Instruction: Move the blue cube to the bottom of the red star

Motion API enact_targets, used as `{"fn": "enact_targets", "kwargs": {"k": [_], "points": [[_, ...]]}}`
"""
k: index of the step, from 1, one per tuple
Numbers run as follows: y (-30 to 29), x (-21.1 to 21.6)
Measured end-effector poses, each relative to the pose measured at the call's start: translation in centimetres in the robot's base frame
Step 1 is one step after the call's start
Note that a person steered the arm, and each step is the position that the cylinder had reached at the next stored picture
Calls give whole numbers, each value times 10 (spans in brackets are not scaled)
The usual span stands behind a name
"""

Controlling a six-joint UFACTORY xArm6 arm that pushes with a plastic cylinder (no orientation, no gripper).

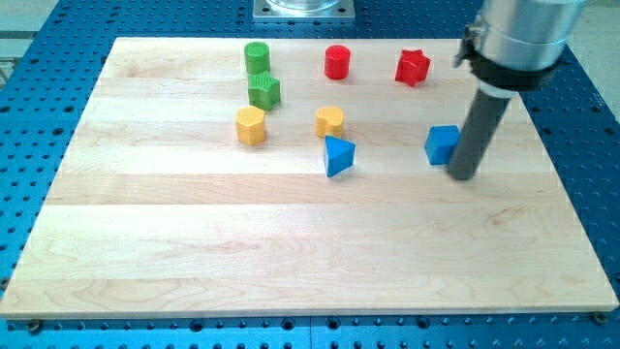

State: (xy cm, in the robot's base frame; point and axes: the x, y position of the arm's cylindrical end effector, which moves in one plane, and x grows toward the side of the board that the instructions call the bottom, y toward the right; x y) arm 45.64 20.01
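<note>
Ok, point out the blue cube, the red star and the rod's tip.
blue cube [442,143], camera view, front face.
red star [412,67], camera view, top face.
my tip [463,175], camera view, rod's very end, right of the blue cube.

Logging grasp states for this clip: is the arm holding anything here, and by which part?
Nothing is held. The arm ends in a plain rod; my tip rests on the board just right of the blue cube, close beside it.

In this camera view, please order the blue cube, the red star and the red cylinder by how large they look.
1. blue cube, slightly the largest.
2. red star.
3. red cylinder, the narrowest.
The differences are small, and the cube lies nearer the view's bottom, so nearness may enlarge it. My tip stands just to the right of the cube.
</note>
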Motion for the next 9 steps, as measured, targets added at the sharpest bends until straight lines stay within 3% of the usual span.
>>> {"fn": "enact_targets", "kwargs": {"k": [2,3,4,6,8,9], "points": [[-28,-50],[-17,-7],[-45,16],[-59,-73],[-96,-63],[-114,-93]]}}
